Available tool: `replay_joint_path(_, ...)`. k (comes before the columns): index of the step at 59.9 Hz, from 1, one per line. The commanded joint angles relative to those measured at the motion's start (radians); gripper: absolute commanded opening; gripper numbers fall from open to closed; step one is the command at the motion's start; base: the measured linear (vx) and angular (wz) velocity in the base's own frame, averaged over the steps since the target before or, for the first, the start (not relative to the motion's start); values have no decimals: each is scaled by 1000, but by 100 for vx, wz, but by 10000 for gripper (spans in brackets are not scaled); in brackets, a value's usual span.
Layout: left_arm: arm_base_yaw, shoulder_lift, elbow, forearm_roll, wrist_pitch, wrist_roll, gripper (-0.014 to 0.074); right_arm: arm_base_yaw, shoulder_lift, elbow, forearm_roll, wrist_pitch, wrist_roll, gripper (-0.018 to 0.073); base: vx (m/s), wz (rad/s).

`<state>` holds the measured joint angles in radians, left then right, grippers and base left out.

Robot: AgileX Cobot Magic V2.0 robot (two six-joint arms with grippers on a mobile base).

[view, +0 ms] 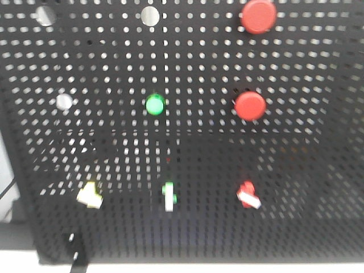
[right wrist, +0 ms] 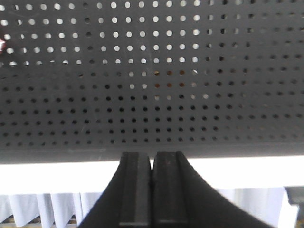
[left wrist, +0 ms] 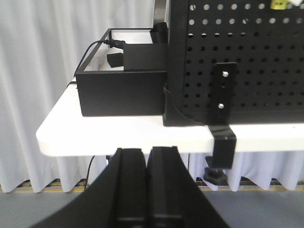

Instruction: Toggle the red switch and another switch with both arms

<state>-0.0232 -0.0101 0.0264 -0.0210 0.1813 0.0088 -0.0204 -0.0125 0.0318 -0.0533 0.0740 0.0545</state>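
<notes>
Black pegboard (view: 307, 170) holds three toggles: yellowish switch (view: 89, 195), green toggle (view: 168, 196), red switch (view: 248, 195); two red push buttons (view: 259, 15) (view: 249, 106); left gripper (left wrist: 146, 151), right gripper (right wrist: 152, 154) both closed.

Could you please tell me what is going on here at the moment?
Nothing is being handled yet. A two-armed robot faces a black perforated panel standing on a white table. Its left hand and right hand are both shut, low near the table's edge and touching nothing. The red switch and the whitish-yellow switch sit in the panel's bottom row, with no hand on either in the front view.
</notes>
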Motion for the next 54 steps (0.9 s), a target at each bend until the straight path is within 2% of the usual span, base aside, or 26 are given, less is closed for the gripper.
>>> replay_joint_path(1, -1, -9, 20, -1, -81, -9, 2, -2, -11, 5, -2, -85, -6, -6, 16, 1)
replay_joint_path(54, -1, -9, 20, -1, -81, -9, 2, -2, -11, 5, -2, -86, -6, -6, 7, 0)
